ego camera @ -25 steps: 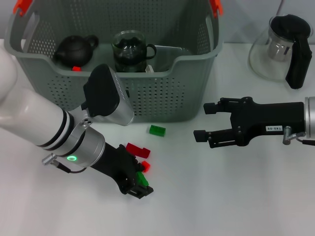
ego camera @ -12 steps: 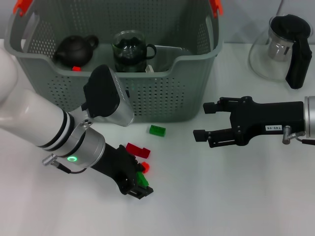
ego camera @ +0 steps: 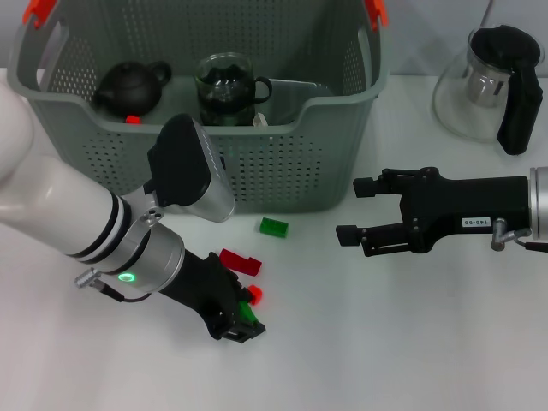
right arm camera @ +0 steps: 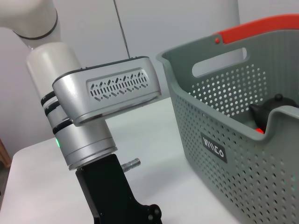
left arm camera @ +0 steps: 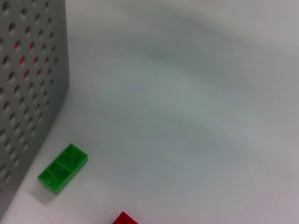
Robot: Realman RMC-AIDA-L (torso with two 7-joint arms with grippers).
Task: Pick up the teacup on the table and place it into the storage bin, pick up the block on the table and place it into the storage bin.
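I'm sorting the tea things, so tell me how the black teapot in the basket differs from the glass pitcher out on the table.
The black teapot is small, opaque and dark all over; the glass pitcher is bigger, with a clear body and a black lid and handle. The teapot sits inside the storage bin, at the end on the robot's left; the pitcher stands on the table outside the bin, on the robot's right. Both are upright.

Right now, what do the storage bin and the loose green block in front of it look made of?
Storage bin: apparently moulded grey plastic, matte, with even rows of punched holes and rounded rim. Green block: likely hard plastic, slightly glossy, with crisp edges and hollow, divided top in the left wrist view.
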